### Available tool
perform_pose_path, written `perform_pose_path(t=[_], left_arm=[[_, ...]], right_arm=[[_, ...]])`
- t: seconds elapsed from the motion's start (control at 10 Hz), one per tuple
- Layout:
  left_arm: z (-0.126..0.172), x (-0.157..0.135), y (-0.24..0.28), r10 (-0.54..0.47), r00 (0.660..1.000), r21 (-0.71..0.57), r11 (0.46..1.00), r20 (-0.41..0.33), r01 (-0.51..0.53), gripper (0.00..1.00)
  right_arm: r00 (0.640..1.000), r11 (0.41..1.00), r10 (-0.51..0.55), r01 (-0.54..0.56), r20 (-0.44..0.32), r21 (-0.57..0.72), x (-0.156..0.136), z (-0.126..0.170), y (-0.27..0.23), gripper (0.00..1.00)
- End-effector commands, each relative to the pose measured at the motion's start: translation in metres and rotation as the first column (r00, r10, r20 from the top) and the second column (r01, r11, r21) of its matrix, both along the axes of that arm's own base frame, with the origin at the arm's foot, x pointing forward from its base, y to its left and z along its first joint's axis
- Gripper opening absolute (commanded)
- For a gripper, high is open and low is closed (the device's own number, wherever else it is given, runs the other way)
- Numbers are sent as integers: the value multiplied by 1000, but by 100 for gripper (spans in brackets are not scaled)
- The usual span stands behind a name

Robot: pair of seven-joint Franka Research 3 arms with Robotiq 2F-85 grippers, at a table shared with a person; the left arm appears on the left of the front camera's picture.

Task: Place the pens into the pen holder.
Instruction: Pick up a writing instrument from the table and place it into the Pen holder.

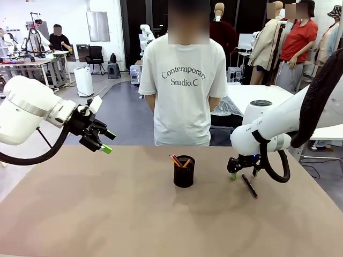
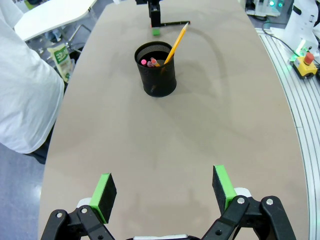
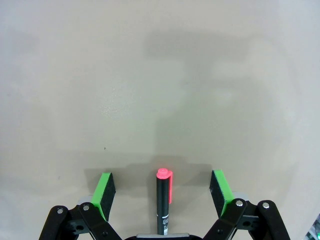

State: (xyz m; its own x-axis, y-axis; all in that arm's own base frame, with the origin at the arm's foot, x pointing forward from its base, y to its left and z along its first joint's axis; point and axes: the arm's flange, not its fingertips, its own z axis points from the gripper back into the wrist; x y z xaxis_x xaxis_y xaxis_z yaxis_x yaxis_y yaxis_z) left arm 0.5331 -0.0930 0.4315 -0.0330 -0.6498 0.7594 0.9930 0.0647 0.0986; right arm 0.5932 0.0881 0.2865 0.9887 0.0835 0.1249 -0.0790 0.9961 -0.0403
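Black mesh pen holder (image 1: 184, 172) upright, yellow pencil (image 2: 175, 44) and pink pen (image 2: 148, 62) inside; black red-tipped pen (image 3: 163, 202) lies flat between the right end effector (image 3: 162, 189) fingers.

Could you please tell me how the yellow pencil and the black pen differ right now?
The yellow pencil stands tilted inside the holder; the black pen lies flat on the table. The pencil is yellow-orange throughout; the pen is black with a pink-red cap end. The pen lies between the open right hand's fingers; no hand is near the pencil. Both are slim sticks.

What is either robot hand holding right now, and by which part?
Nothing. Both hands are open; the right hand straddles the black pen lying on the table, not gripping it.
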Motion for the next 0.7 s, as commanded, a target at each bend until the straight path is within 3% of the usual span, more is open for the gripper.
perform_pose_path(t=[0.0, 0.4, 0.5, 0.6], left_arm=[[3, -1, 1, 1, 1000, -7, 1000, -8, -1, 100], [3, -1, 1, 1, 1000, -7, 1000, -8, -1, 100], [3, -1, 1, 1, 1000, -7, 1000, -8, -1, 100], [3, -1, 1, 1, 1000, -7, 1000, -8, -1, 100]], right_arm=[[1000, 1000, 0, 0, -1, 0, 0, 0, 0, 88], [999, 999, -29, 30, -29, 24, 1, 1, -2, 8], [999, 999, -31, 32, -35, 20, 1, 1, -2, 0], [999, 999, -32, 33, -42, 18, 0, 1, -1, 0]])
